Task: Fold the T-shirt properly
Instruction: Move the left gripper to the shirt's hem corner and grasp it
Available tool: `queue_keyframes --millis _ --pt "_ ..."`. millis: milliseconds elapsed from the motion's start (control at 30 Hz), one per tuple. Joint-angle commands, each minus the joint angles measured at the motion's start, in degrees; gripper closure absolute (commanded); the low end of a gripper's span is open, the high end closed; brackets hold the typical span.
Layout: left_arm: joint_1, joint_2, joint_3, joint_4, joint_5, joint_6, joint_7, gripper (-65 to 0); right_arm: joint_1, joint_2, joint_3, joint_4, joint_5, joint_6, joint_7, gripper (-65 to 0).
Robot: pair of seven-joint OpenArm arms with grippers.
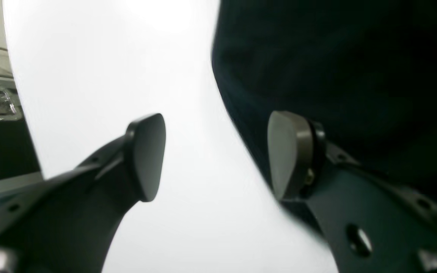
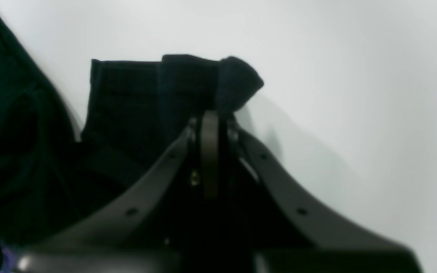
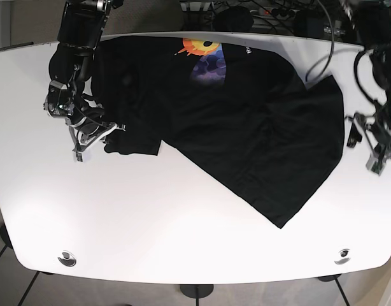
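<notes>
White tabletop (image 3: 183, 223), cables behind it. Black T-shirt (image 3: 246, 127) spread crooked, print near the far edge. Right end effector (image 2: 209, 125) pinched closed on the sleeve (image 2: 146, 94), likely to fold it inward. Left end effector (image 1: 214, 155) wide apart, empty, beside the shirt's edge.

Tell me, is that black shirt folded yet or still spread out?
Mostly spread. The T-shirt lies crooked across the table, only its sleeve pinched in the right gripper.
</notes>
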Motion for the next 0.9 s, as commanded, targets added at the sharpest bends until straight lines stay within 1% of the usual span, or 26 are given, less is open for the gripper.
queue_keyframes --millis 33,100,133,200,267,367,500,567,633,767,900 --pt "-8.1 -1.0 1.8 -9.2 2.0 0.1 -2.5 -40.1 1.1 0.8 0.2 1.3 1.0 0.29 1.1 -1.7" --pt "-14.3 -0.8 4.6 -20.7 2.4 0.1 -6.6 -40.1 1.1 0.8 0.2 1.3 1.0 0.29 1.1 -1.9" --pt "-18.1 -0.8 6.8 -28.9 2.3 0.1 -10.7 -40.1 1.0 0.8 0.2 1.3 1.0 0.29 1.1 -1.9" --pt "-22.6 -0.8 10.0 -38.8 2.4 0.1 -16.8 -40.1 1.0 0.8 0.2 1.3 1.0 0.29 1.1 -1.9" --pt "-27.2 -0.7 14.7 -47.5 2.4 0.1 -22.4 -40.1 1.0 0.8 0.2 1.3 1.0 0.29 1.1 -1.9" --pt "-32.0 -0.6 20.3 -57.0 2.4 0.1 -30.3 -40.1 1.0 0.8 0.2 1.3 1.0 0.29 1.1 -1.9" --pt "-35.0 -0.7 26.2 -64.3 2.5 0.1 -40.7 -40.1 1.0 0.8 0.2 1.3 1.0 0.29 1.1 -1.9" --pt "-34.8 -0.8 29.6 -64.9 2.5 0.1 -42.6 -40.1 1.0 0.6 0.2 1.3 1.0 0.37 1.1 -1.9" --pt "-34.6 -0.9 32.6 -65.1 2.5 0.1 -43.2 -40.1 1.0 -0.7 0.9 1.3 1.0 0.64 1.1 -1.9" --pt "-30.6 -0.8 33.1 -65.1 2.3 0.1 -43.3 -40.1 1.0 -2.0 2.2 1.3 1.0 0.73 1.1 -1.9" --pt "-29.5 -0.2 33.3 -65.1 2.4 0.1 -43.0 -40.3 1.0 -2.2 2.2 1.3 1.0 0.73 1.1 -1.9"
